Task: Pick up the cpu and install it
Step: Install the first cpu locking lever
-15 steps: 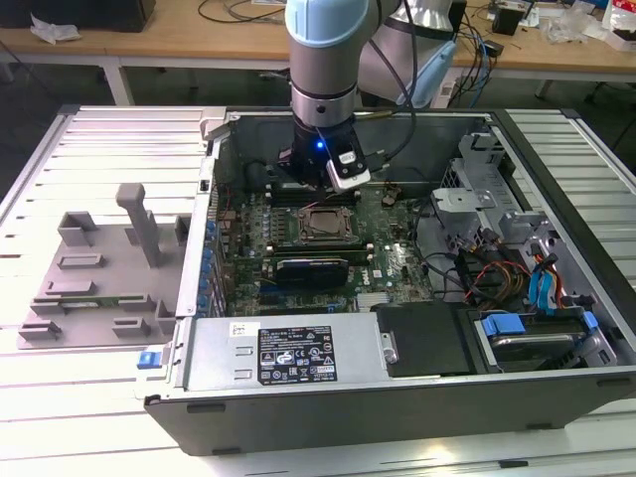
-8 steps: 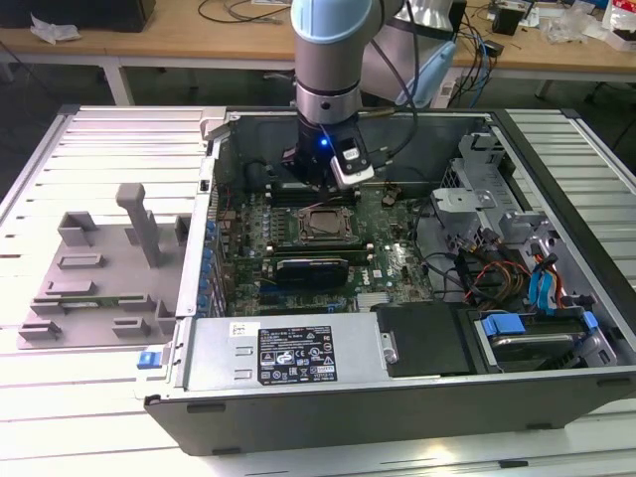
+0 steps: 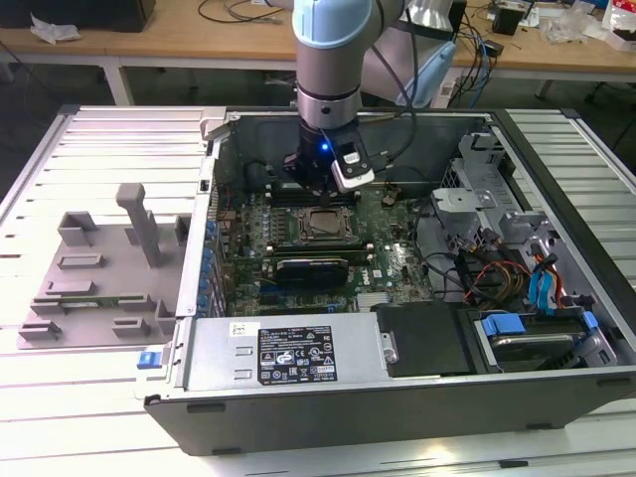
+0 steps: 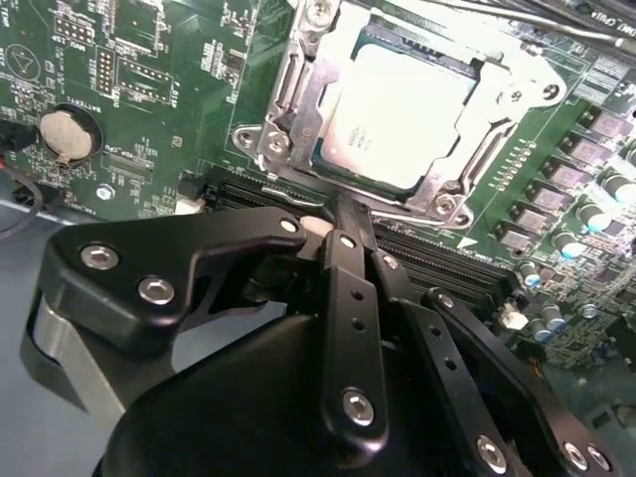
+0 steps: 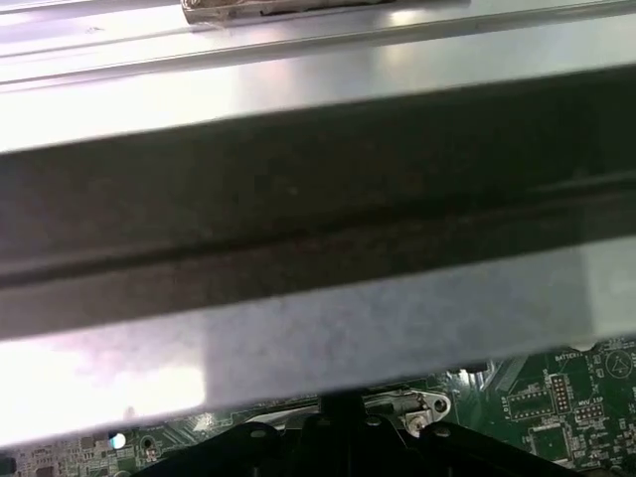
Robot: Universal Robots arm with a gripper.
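Jaws beside cpu [image 4: 397,114] flat in socket

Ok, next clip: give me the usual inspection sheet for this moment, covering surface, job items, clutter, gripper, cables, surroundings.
Surface: slatted metal table carrying an open computer case lying on its side.
Job's things: cpu sits in the motherboard socket, silver top facing up; also seen in the exterior view.
Clutter: grey fixture tray on the table at the exterior view's left, beside the case.
Gripper: gripper hangs inside the case just beside the socket, holding nothing; fingers together.
Cables: red, black and blue leads bundled in the case toward the exterior view's right; arm cable looping off the wrist.
Surroundings: wooden bench behind, with cables and small items.
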